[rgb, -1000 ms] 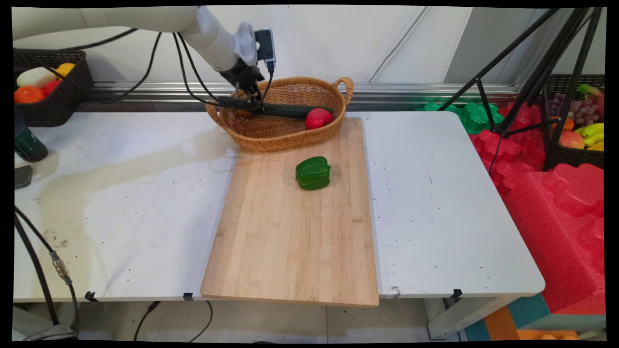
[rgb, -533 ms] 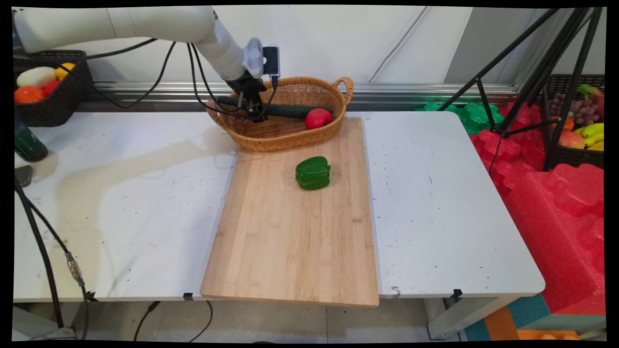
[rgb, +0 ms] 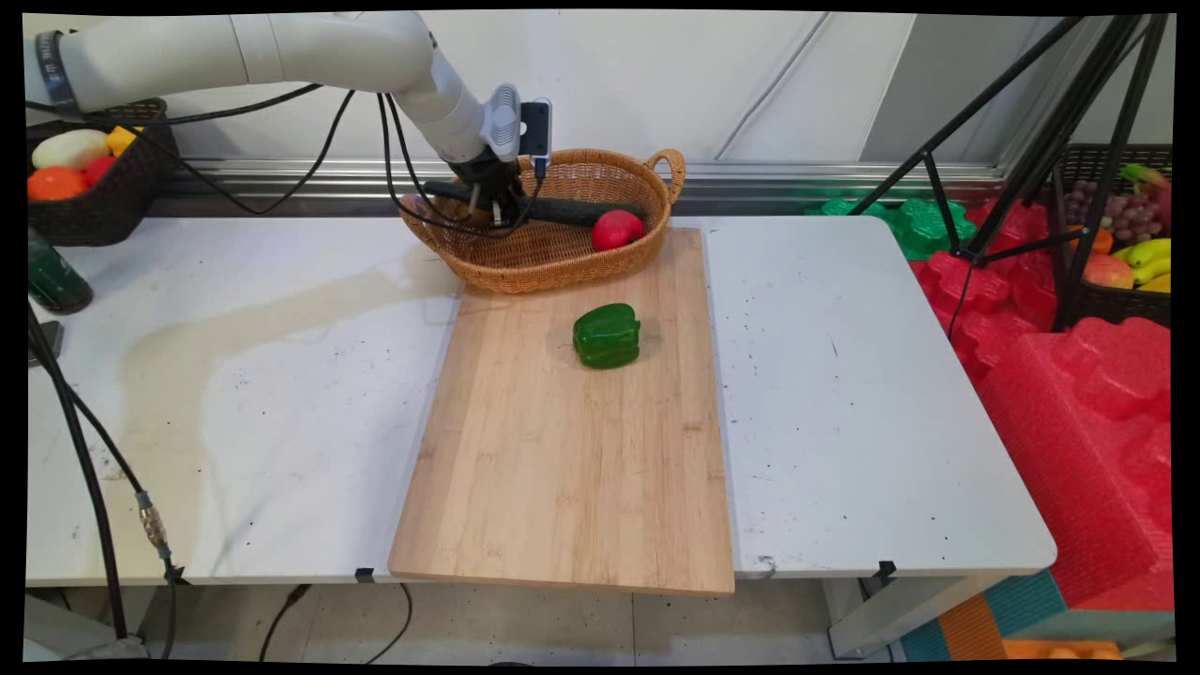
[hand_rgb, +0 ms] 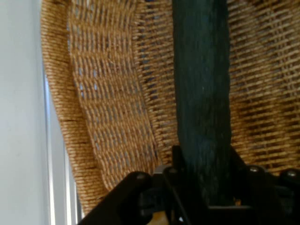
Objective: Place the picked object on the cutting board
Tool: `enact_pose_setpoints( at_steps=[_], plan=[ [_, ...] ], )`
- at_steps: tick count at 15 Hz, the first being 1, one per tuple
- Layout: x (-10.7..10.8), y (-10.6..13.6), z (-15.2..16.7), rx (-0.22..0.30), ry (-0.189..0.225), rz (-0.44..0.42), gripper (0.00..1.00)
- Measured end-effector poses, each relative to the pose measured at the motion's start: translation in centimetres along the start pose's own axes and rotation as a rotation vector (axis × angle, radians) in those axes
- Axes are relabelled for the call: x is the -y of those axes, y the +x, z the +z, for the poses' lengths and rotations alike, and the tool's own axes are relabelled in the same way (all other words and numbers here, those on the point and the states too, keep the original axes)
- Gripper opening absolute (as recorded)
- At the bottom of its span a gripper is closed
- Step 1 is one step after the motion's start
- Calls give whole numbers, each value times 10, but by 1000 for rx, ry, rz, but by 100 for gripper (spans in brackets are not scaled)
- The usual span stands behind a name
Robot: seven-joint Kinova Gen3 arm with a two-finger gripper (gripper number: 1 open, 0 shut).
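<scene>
My gripper (rgb: 497, 211) is down inside the wicker basket (rgb: 562, 262) at the back of the table, shut on a long dark green cucumber (rgb: 562, 212). The cucumber lies lengthwise across the basket, its right end against a red apple (rgb: 616, 230). In the hand view the cucumber (hand_rgb: 201, 93) runs up from between the fingers (hand_rgb: 176, 164), with the basket's woven wall (hand_rgb: 103, 117) behind it. A bit of an orange fruit (rgb: 473, 217) shows just left of the gripper. A green bell pepper (rgb: 607, 335) sits on the wooden cutting board (rgb: 562, 469) in front of the basket.
A dark basket of fruit (rgb: 84, 169) stands at the back left, with a dark green bottle (rgb: 52, 277) below it. Black cables (rgb: 84, 469) hang at the left edge. A tripod (rgb: 1022, 141), red foam blocks (rgb: 1078, 394) and another fruit basket (rgb: 1125, 244) are off the table's right side.
The gripper, with the cucumber in it, has shifted right and down within the basket. The pepper and apple have stayed put.
</scene>
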Motion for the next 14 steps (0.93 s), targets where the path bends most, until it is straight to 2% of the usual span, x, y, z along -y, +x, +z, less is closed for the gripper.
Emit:
enact_pose_setpoints(
  at_steps=[2, 5, 10, 14],
  plan=[
    [-1, 1, -7, -9, 17, -8, 0],
    [-7, 3, -37, -46, 51, -56, 0],
    [-22, 10, -113, -134, 105, -152, 0],
    [-39, 9, -170, -203, 116, -226, 0]
  ],
)
